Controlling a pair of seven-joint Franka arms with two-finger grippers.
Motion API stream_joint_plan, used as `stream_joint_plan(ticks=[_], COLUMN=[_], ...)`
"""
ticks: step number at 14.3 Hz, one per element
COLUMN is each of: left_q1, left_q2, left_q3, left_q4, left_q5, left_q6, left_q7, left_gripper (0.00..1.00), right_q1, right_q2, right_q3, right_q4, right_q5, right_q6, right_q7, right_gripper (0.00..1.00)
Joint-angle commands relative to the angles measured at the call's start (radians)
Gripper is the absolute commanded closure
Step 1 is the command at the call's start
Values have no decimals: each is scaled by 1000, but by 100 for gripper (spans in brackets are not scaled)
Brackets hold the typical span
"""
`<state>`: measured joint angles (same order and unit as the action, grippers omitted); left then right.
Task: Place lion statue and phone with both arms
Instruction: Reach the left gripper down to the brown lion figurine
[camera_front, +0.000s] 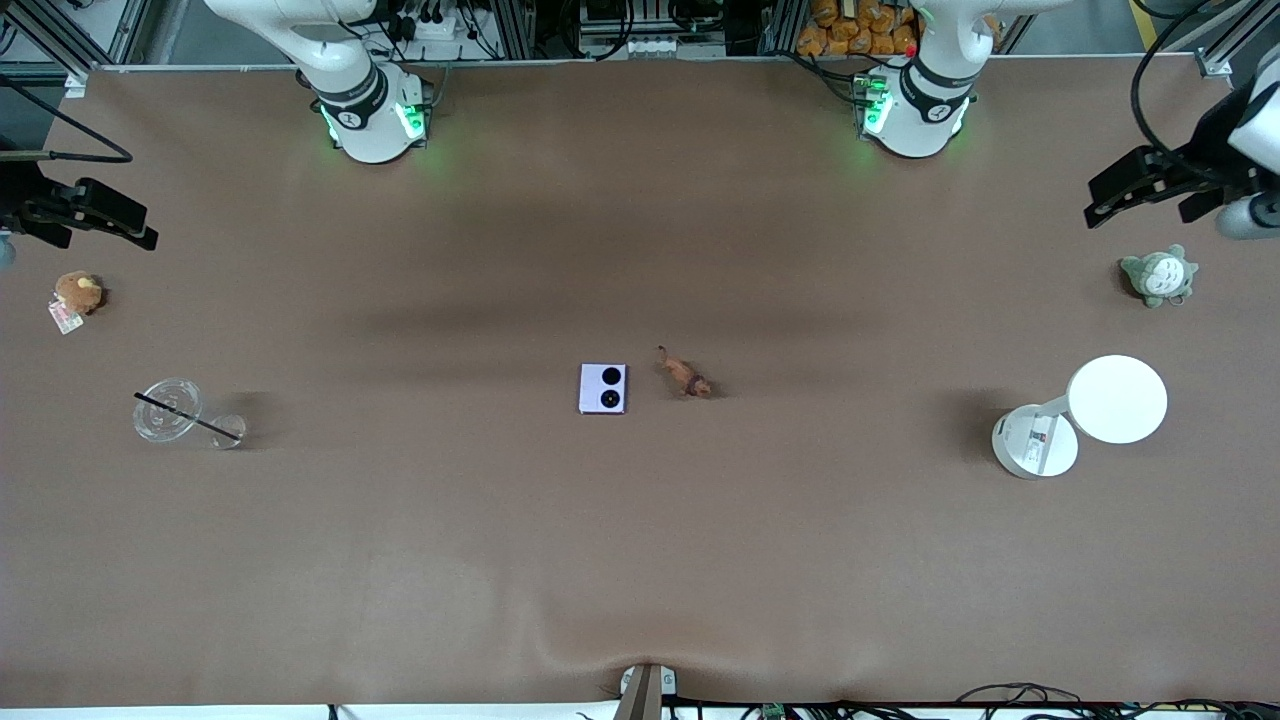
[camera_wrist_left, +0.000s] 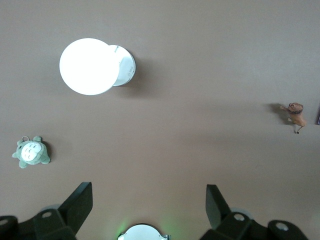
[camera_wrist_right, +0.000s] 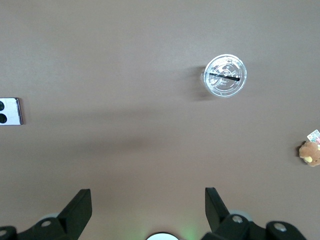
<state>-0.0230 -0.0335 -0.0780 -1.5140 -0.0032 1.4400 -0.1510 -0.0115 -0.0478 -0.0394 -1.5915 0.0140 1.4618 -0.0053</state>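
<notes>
The lion statue (camera_front: 685, 373), a tiny reddish-brown four-legged figurine with a thin tail, is seen lying in the middle of the brown desk (camera_front: 640, 560), well clear of every edge. Just beside it, toward the right arm's end, the phone (camera_front: 603, 388), a small pale lavender folded square with two black camera circles facing up, is laid flat. Neither is being touched.

The left claw (camera_front: 1140, 190) is held high over the desk's edge at the left arm's end, near the grey-green plush (camera_front: 1158, 276), with its fingers spread apart and nothing between them. The right claw (camera_front: 85, 215) is held over the edge at the right arm's end, near the round brown plush with a tag (camera_front: 76, 295), likewise spread and empty.

The step in hand is judged to be the approach. The figurine is best taken by the left arm across its narrow body, with the tail kept clear of the fingers. The phone is best gripped by the right arm across two opposite edges, squarely and low to the desk. The white round lamp (camera_front: 1085, 412) and the clear plastic cup with a black straw (camera_front: 172, 410) should be passed well above.
</notes>
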Motion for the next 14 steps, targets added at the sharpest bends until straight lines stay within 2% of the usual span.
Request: stream_joint_plan(ticks=[1, 5, 8, 14], left_q1=[-35, -148, -233, -443], left_q2=[43, 122, 191, 372], left_q3=[-5, -22, -23, -23], left_q4=[37, 37, 35, 29], left_q5=[-17, -15, -52, -43], left_q6=[-29, -7, 107, 308], left_q7=[-24, -175, -325, -703], left_gripper=[0, 0, 0, 0], right_q1=[-22, -27, -35, -30], right_q2=[-1, -1, 0, 0], right_q3=[12, 12, 12, 12], right_q4=[7, 7, 4, 1], right_q5=[0, 0, 0, 0], right_q6=[-1, 2, 14, 15], right_q7=[-16, -16, -31, -30], right_gripper=[0, 0, 0, 0])
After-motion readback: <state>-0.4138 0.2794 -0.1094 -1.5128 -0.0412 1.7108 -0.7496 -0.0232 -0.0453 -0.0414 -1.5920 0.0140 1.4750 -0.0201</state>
